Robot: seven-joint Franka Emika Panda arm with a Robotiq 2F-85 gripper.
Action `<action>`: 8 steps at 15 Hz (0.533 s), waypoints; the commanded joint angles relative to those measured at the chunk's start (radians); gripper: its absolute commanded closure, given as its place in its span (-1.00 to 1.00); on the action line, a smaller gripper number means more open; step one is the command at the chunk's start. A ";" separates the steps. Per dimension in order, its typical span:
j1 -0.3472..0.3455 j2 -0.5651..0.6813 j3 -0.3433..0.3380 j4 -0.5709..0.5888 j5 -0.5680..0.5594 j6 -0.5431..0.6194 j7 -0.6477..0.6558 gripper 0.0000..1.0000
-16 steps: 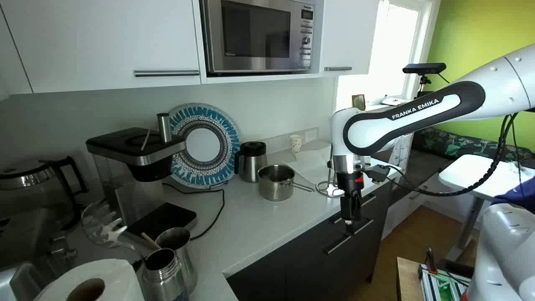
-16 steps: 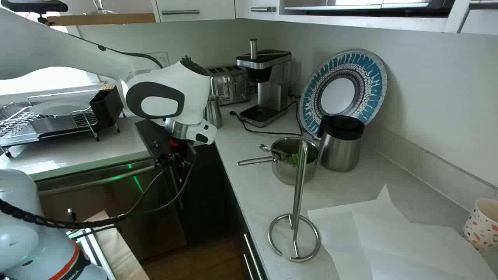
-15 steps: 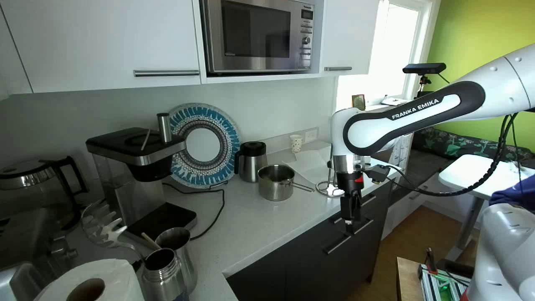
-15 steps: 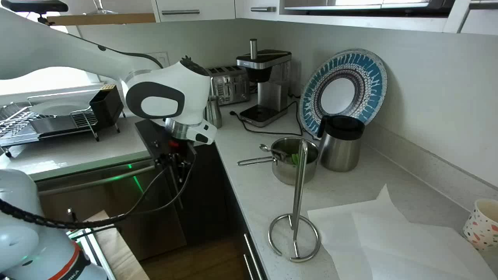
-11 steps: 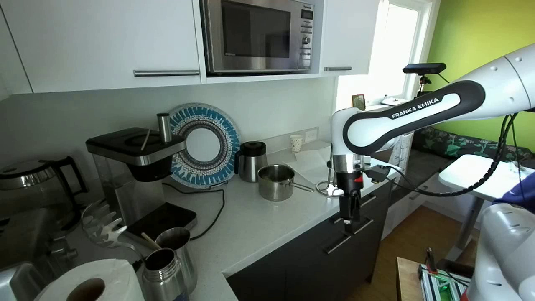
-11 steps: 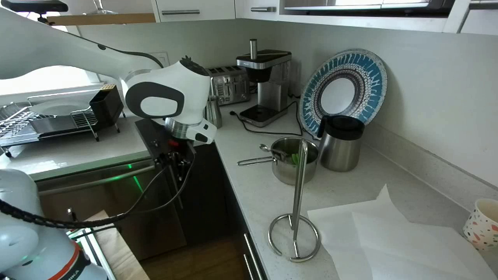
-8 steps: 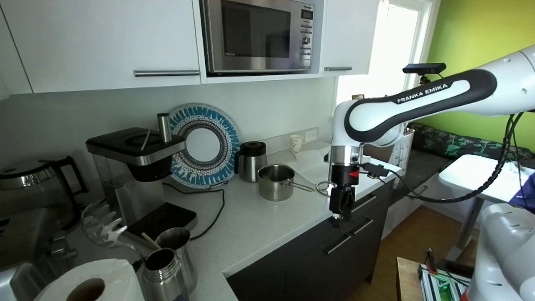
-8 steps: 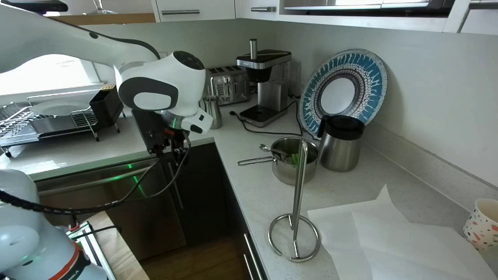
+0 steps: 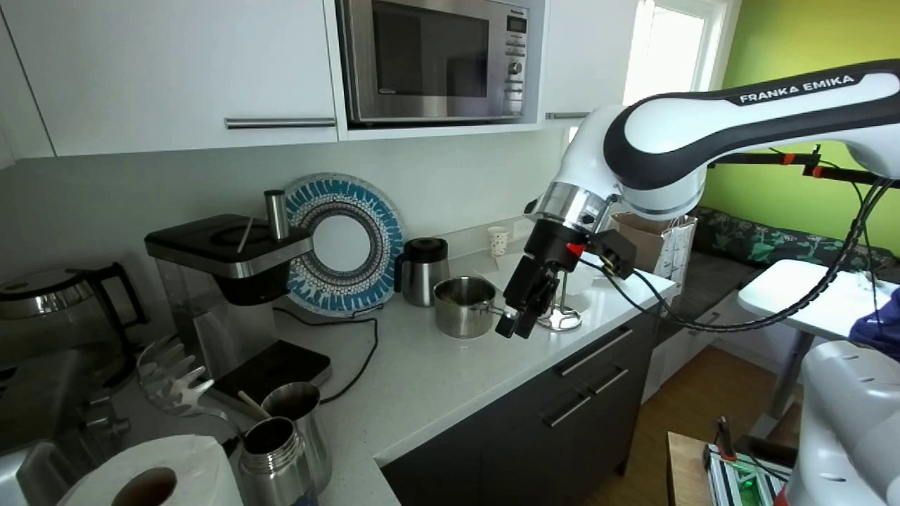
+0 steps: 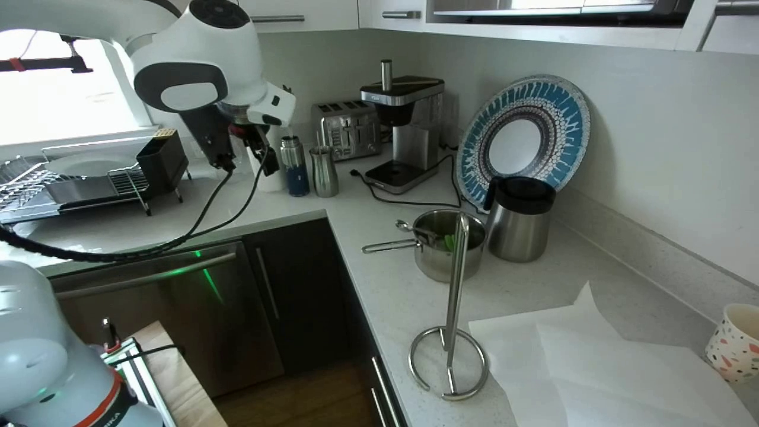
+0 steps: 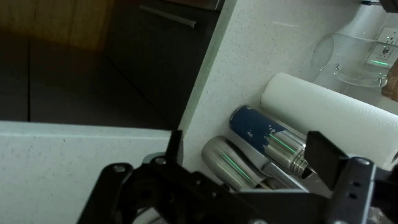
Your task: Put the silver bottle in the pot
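The silver bottle has a threaded open neck and a worn blue lower half. It stands upright on the counter, also visible in an exterior view, beside a plain silver vessel with a stick in it. The steel pot stands on the counter by the jug; a spoon rests in it, with something green inside. My gripper is tilted above the counter. In the wrist view my gripper is open and empty; bottle and vessel show between its fingers, farther off.
A paper towel roll stands beside the bottle. The coffee machine is behind the vessels. A black-lidded steel jug and a metal ring stand are near the pot. The counter's edge forms an inner corner.
The arm has risen and tilted. In both exterior views the gripper has moved up in the picture, in one of them uncovering the bottle and towel roll. Bottle and pot have not moved.
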 commanded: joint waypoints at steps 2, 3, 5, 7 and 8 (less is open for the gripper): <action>0.021 0.005 -0.005 0.002 -0.008 0.016 0.006 -1.00; 0.020 0.004 -0.008 0.002 -0.008 0.016 0.006 -1.00; 0.018 0.004 -0.013 0.002 -0.007 0.015 0.005 -1.00; 0.018 0.004 -0.014 0.002 -0.007 0.015 0.005 -1.00; 0.018 0.004 -0.014 0.002 -0.007 0.015 0.005 -1.00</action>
